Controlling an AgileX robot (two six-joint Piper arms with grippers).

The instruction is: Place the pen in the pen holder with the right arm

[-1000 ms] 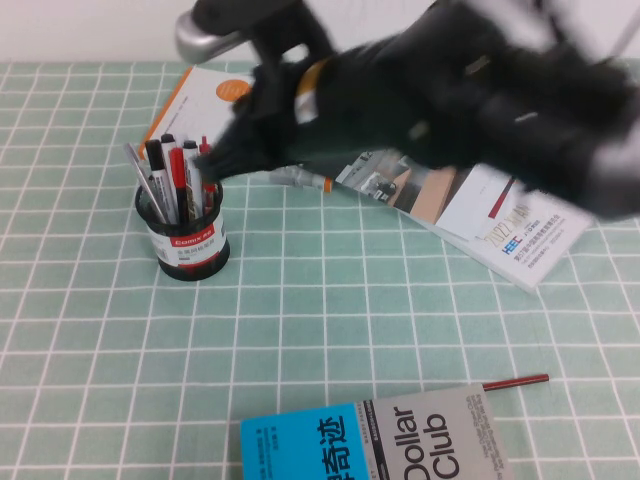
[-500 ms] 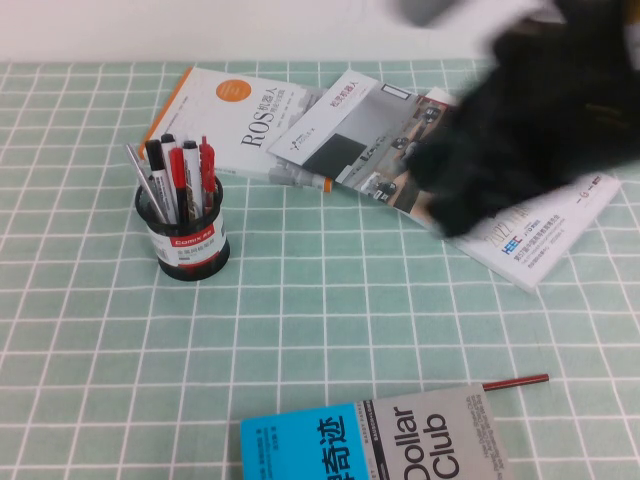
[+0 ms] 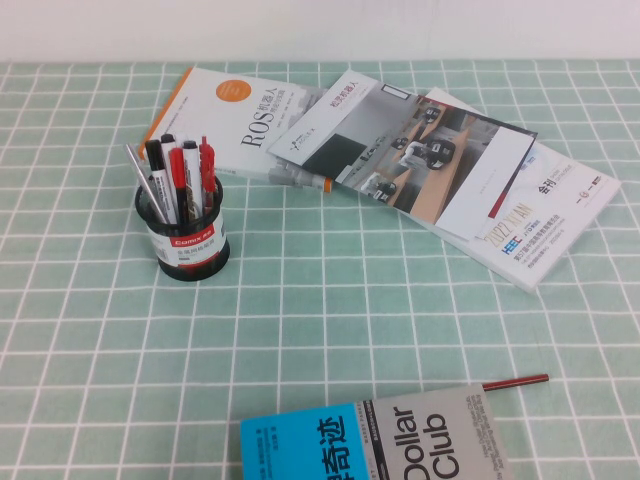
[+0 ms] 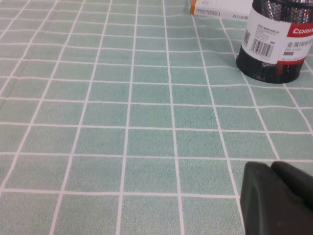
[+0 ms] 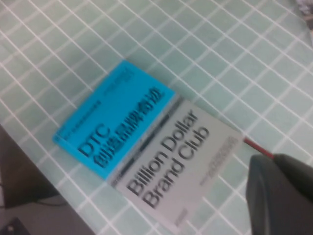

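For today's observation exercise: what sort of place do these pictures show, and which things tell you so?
Probably a desk or study table: a pen holder full of markers, books such as the ROS book, and a checked green tablecloth. Left tool sits low and right tool high.

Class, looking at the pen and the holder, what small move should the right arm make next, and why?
Probably just park: the silver pen already stands in the pen holder. The right gripper hangs over the blue-and-grey book, the left gripper low near the holder.
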